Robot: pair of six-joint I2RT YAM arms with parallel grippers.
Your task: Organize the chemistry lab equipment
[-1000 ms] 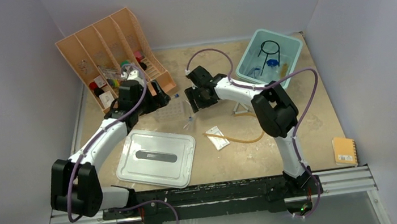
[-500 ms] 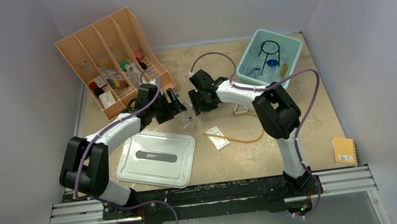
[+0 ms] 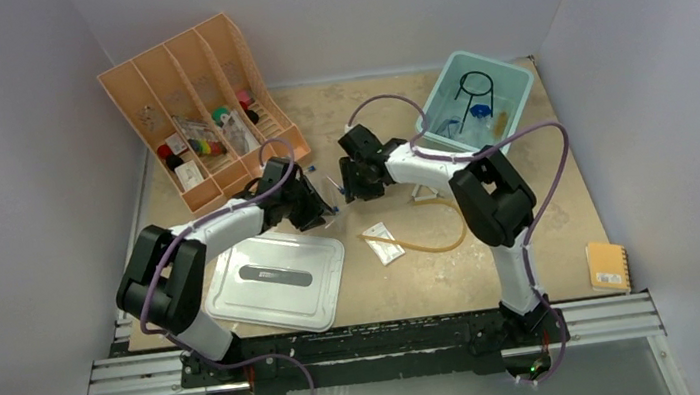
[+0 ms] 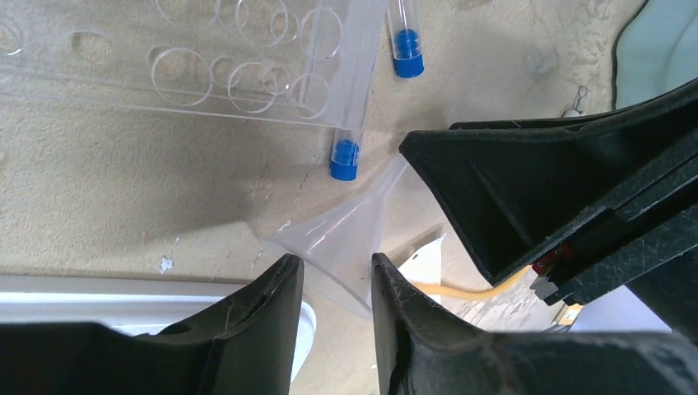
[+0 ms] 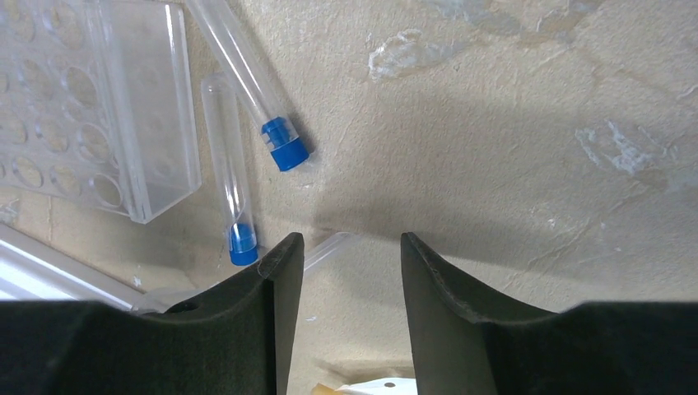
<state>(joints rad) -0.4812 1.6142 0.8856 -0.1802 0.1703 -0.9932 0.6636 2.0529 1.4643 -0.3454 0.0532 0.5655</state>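
Two blue-capped tubes flat beside clear tube rack, clear funnel near

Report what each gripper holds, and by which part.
The left gripper straddles the clear funnel at its wide cone; whether it grips cannot be told. The right gripper holds nothing.

My left arm has swung away from the peach organizer and out over the middle of the worktop. My left claw was up at the organizer's front a second ago and now sits low beside the clear tube rack. Its fingers have drawn in from wide to a narrow gap around the mouth of the clear funnel. My right claw has edged slightly nearer and narrowed somewhat, so the two claws are now almost nose to nose.
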